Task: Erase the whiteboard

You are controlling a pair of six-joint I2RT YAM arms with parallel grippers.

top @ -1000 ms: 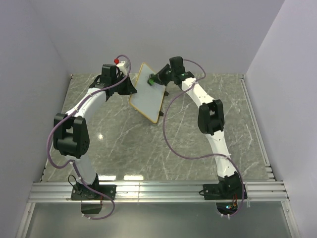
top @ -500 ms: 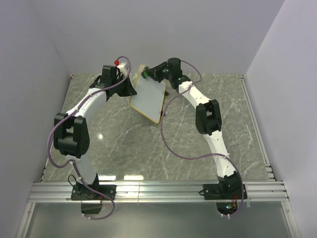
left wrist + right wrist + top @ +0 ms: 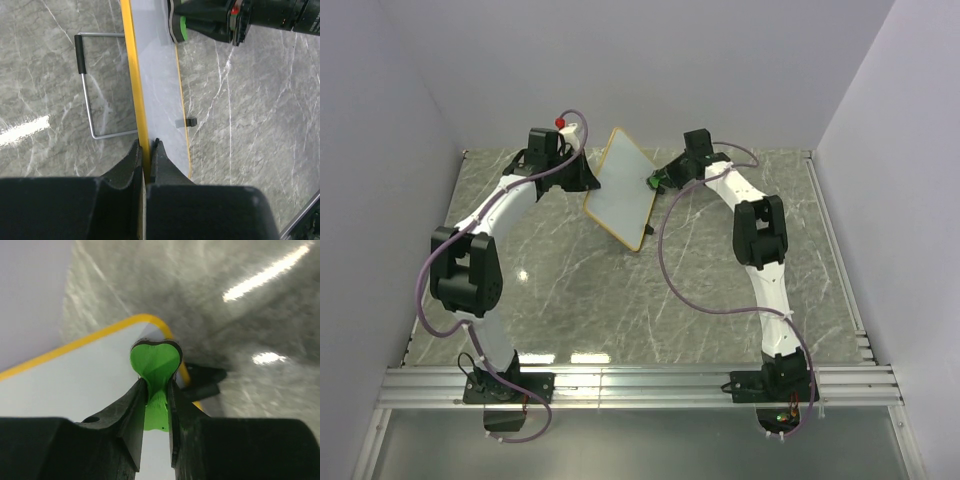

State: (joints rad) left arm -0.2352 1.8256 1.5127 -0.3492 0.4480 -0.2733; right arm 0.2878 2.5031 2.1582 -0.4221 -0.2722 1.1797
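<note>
Whiteboard stands tilted at far centre of the table, with a wire stand behind it. Left gripper is pinched tight on the board's yellow left edge, likely to brace it against wiping pressure. Right gripper is clamped on the green eraser, which sits at the board's right edge by a rounded corner; contact is unclear. No marks are visible on the face.

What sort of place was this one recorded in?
Probably a robot lab test cell rather than a home or office: plain pale walls box in a marble-patterned tabletop, and an aluminium mounting rail runs along its near edge.
</note>
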